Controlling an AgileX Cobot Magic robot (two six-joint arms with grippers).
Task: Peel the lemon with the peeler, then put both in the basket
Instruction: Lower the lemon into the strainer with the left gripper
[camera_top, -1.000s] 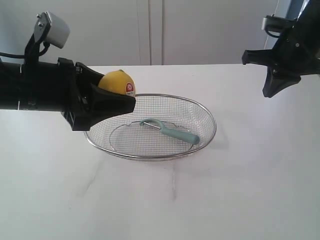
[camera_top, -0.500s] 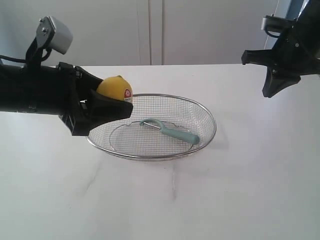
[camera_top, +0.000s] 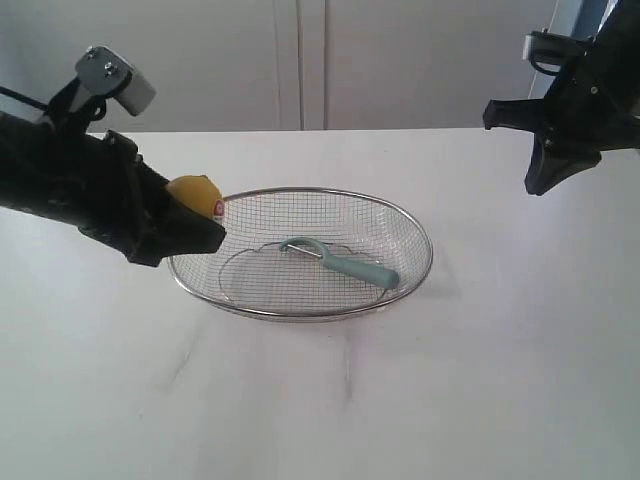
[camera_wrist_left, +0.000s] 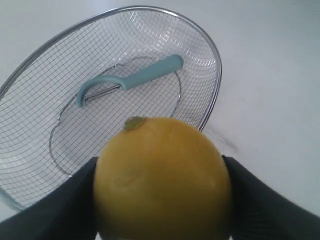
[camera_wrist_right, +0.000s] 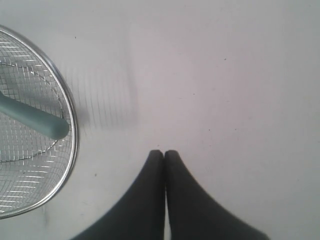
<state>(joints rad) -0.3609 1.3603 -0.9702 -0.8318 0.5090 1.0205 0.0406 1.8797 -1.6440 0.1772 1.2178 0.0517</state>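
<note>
Small round yellow lemon (camera_top: 197, 192), smooth-skinned: clamped in black left gripper (camera_top: 205, 228), centre-left, lower than before, at left rim of oval silver wire-mesh basket (camera_top: 425, 255). Slim pale-teal peeler (camera_top: 345, 265) lies inside. Right gripper (camera_wrist_right: 164, 154), upper right, closed, empty, unmoved.

Mid-left of the exterior view: small round yellow lemon (camera_top: 193, 191) half hidden behind black left tool (camera_top: 203, 222), sticker (camera_top: 218, 207) too small to read. Right wrist view: silver wire-mesh basket (camera_wrist_right: 73, 131) and pale teal peeler handle (camera_wrist_right: 37, 121) cut by edge.

Lab-like test bench (white tabletop (camera_top: 420, 400), pale wall panels (camera_top: 400, 60))
</note>
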